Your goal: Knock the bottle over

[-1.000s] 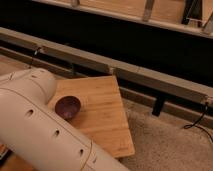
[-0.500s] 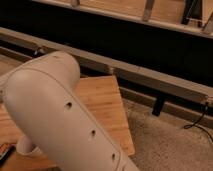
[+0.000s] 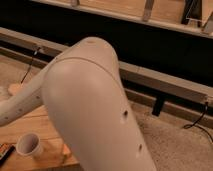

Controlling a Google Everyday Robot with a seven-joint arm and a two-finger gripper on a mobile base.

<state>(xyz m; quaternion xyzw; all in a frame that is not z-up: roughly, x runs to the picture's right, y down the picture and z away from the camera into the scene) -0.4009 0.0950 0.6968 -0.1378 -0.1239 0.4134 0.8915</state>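
The bottle is hidden or out of view. My large pale arm [image 3: 95,110] fills the middle of the camera view and covers most of the wooden table [image 3: 35,122] at the lower left. My gripper is out of view, beyond the arm, and it is shut. On the table's near left, just beside the arm, stands a white cylindrical cup [image 3: 29,145]. I cannot see anything held.
A dark flat object [image 3: 4,152] lies at the bottom left edge. Behind the table a grey metal rail [image 3: 165,82] runs across in front of a black wall, with a black support leg [image 3: 159,105]. Cables hang at the left [image 3: 30,62] and right [image 3: 197,122]. Speckled floor shows at the right.
My arm has swung up and to the right across the view, covering the dark bowl and most of the table. The white cup now shows at the lower left.
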